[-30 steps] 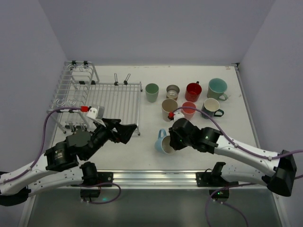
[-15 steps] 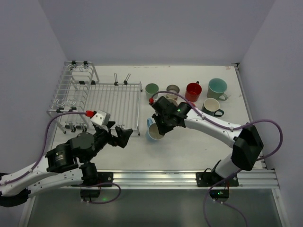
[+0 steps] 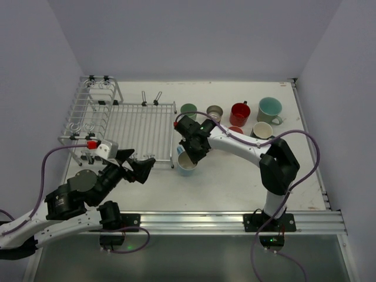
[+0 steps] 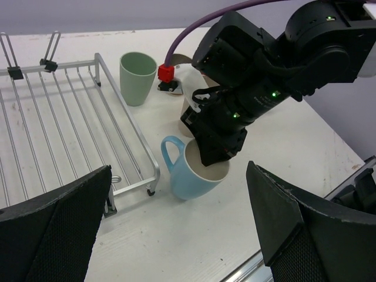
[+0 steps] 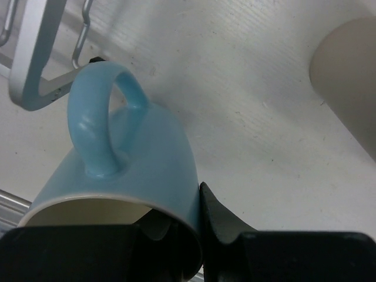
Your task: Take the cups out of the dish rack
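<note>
A: Mid-table, beside the dish rack point(image 3: 144, 126) corner, was that the light blue mug point(image 3: 187, 164)?
B: Yes. I'd swung it left, tilted, my right gripper point(image 3: 195, 151) pinching its rim. My left gripper point(image 3: 138, 165) was spread, empty. Rack looked unloaded.

white table point(image 3: 235, 182), silver wire dish rack point(image 3: 141, 126) back left, pale green tumbler point(image 3: 188, 109) just beside it, small metal cup point(image 3: 215, 110), red mug point(image 3: 239, 111), teal mug point(image 3: 269, 109) further right

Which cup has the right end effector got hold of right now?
The light blue mug, its rim pinched by the right end effector near the dish rack corner; the other cups stand free behind.
</note>
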Controlling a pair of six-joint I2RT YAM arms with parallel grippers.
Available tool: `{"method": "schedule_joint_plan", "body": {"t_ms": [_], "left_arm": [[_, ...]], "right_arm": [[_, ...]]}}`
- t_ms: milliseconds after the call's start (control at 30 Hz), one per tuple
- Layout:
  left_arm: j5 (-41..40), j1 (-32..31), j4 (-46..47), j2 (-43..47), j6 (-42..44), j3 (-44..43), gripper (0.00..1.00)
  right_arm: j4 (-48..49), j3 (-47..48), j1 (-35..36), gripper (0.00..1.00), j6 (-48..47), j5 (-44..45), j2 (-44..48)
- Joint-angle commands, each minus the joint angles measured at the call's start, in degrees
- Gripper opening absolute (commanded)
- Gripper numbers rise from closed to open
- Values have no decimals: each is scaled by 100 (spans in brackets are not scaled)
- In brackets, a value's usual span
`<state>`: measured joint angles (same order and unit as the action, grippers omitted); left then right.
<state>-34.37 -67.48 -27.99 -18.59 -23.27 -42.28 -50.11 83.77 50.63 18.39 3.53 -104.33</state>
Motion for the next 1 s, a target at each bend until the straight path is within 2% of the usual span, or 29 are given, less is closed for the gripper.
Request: {"method": "schedule_joint_plan", "body": {"t_ms": [0,233,267,300,333,467,667,767,900,967], "left_arm": [[106,-10,74,-109,243,-105,100],[27,-10,127,-40,244,-17,100],[9,-10,144,-22,252,1,100],[9,-10,153,-5,252,27,100],[18,-10,145,-4,252,27,100],[-43,-10,144,-31,235,27,100],[-52,-10,180,-232,209,-122,100],[-9,-10,171,-338,191,-245,100],[141,-10,188,-636,226,-561,100],[281,-10,267,-777,278,-719,100]], "right_arm": [[-192,342,-53,0,-292,156,-131],[-157,369,-62,0,-407,289,-351],[-114,360,-71,2,-415,271,-359],[-87,351,-62,7,-415,262,-351],[-70,316,-62,20,-415,262,-342],[80,228,-62,46,-363,271,-97],[396,123,-62,70,-170,306,799],[667,-62,-53,79,-73,324,1405],[1230,-527,-27,99,-11,499,2442],[1906,-1097,-9,99,-20,745,3381]]}}
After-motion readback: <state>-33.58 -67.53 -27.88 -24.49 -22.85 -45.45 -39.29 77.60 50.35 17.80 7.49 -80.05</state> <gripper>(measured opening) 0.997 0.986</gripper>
